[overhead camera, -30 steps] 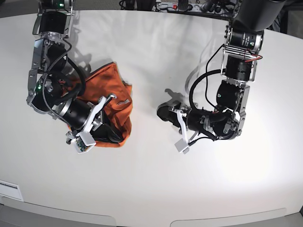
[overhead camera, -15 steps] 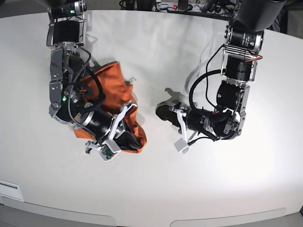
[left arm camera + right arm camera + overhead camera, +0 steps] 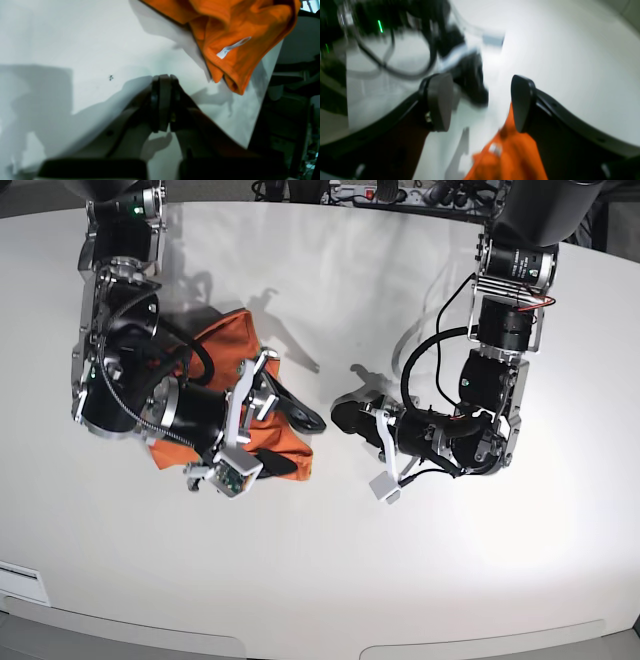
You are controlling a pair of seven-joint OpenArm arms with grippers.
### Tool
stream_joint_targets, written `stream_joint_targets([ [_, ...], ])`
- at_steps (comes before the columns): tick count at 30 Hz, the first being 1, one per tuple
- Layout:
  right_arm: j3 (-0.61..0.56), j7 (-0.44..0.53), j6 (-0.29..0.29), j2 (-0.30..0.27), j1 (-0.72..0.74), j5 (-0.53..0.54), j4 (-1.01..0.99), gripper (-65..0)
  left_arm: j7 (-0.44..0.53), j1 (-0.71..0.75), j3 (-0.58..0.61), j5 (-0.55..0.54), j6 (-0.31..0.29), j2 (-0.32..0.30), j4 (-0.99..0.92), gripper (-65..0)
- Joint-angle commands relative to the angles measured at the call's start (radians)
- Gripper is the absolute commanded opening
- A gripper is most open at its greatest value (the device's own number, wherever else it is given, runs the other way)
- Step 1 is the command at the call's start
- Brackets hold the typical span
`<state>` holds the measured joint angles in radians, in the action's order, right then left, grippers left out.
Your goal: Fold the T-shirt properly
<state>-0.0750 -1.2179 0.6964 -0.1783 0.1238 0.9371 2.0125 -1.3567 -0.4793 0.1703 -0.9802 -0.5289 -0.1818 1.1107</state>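
The orange T-shirt [image 3: 218, 346] lies bunched in a heap on the white table [image 3: 450, 580], left of centre. My right gripper [image 3: 294, 442] hovers over the heap's right edge with its jaws wide open. In the right wrist view the gripper [image 3: 480, 102] holds nothing, and the shirt [image 3: 510, 160] lies below, by the right finger [image 3: 522, 105]. My left gripper [image 3: 342, 417] is shut and empty, low over the table just right of the shirt. In the left wrist view its tips [image 3: 161, 100] are pressed together. There the shirt [image 3: 237, 37] shows a white neck label.
Cables and a power strip [image 3: 380, 192] run along the table's far edge. A white label [image 3: 20, 580] sits at the front left corner. Bare table lies in front of and to the right of both arms.
My right arm swung to the right over the shirt, and the heap's right edge shifted right with it. Its jaws now stand spread open. The left arm has hardly moved.
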Motion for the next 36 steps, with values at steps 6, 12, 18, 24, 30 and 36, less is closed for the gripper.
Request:
stream_joint_targets([
  [6,0.004,0.016,0.002,-0.101,-0.142,0.027,0.131,-27.7,0.001,-0.031,-0.002,-0.032,-0.003,-0.004,0.014,-65.0],
  [12,0.004,0.034,0.002,-0.137,-0.250,-0.083,0.145,-27.7,-0.024,-0.031,-0.002,-0.081,-0.003,-0.006,0.014,-65.0],
  [18,0.004,0.195,0.002,-0.180,-0.328,-0.293,0.145,-27.7,-0.029,-0.033,-0.002,-0.088,-0.003,-0.006,0.014,-65.0],
  [24,0.004,0.198,0.002,-0.193,-0.382,-0.314,0.127,-27.7,-0.029,-0.034,-0.002,-0.088,-0.003,-0.006,0.014,-65.0],
  [30,0.004,0.283,0.002,-0.193,-0.386,-0.314,-0.020,-27.7,-0.029,-0.034,-0.002,-0.115,-0.003,-0.006,0.014,-65.0],
  [36,0.004,0.302,0.002,-0.193,-0.386,-0.318,-0.051,-35.4,-0.029,-0.034,-0.002,-0.125,-0.003,-0.006,0.014,-65.0],
])
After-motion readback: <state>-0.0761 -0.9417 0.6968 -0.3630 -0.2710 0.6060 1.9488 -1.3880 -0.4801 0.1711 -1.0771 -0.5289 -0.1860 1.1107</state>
